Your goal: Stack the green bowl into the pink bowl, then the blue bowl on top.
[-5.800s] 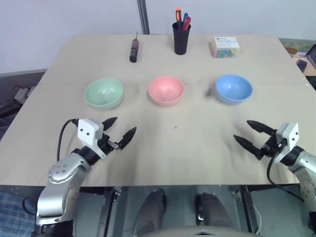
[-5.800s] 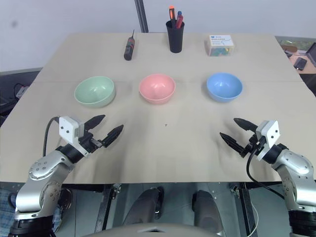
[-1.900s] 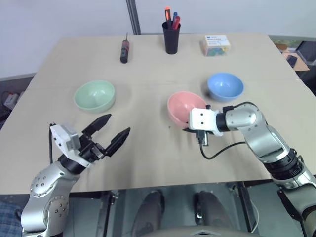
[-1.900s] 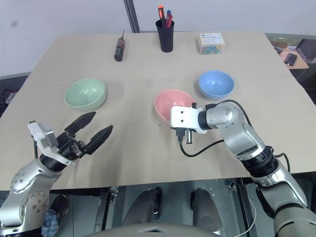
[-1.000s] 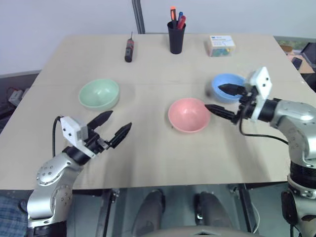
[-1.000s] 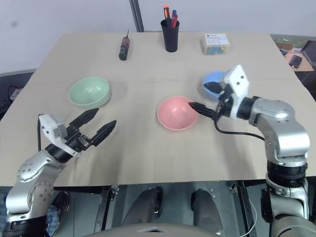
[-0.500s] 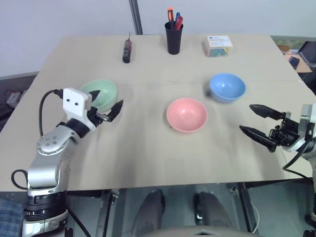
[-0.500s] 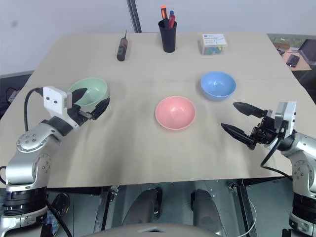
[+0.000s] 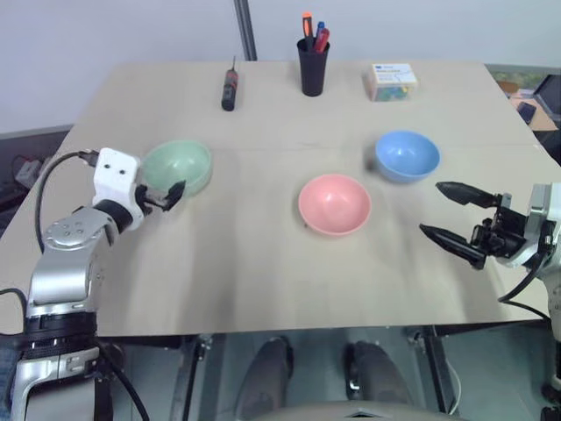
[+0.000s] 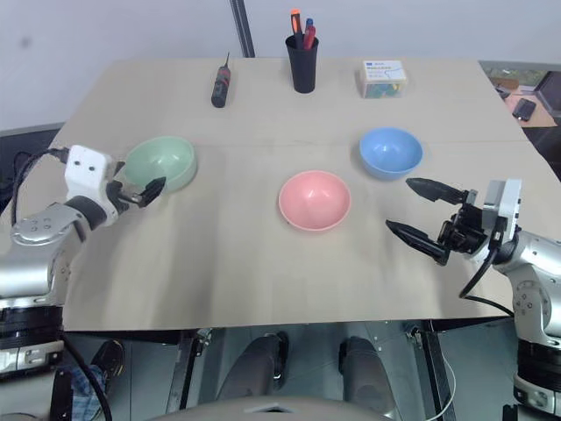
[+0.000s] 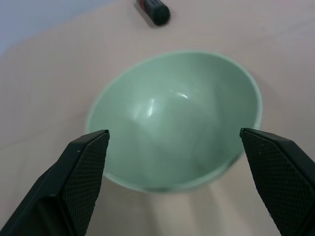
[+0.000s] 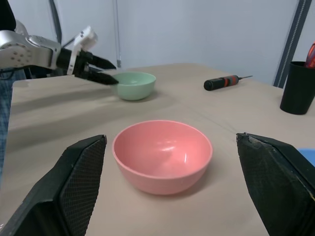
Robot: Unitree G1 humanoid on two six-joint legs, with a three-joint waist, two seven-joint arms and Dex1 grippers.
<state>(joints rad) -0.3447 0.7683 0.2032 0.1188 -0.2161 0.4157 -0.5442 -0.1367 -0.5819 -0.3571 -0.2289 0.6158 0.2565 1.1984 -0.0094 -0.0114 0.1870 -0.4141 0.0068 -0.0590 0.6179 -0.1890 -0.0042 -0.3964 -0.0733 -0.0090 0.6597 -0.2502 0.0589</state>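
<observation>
Broadly, the tabletop (image 9: 263,254) lay bare around the three upright bowls, well inside its edges. At its left stood the green bowl (image 9: 179,166), pale mint, smooth, its mouth upward; the left gripper (image 9: 166,194) sat at its near rim, fingers (image 11: 78,172) spread wide to either side, grasping nothing. Near the middle stood the pink bowl (image 9: 334,203), and the blue bowl (image 9: 407,155) stood apart behind it to the right. Nearer the front right edge, the right gripper (image 9: 454,217) hovered released, pointing toward the pink bowl.
</observation>
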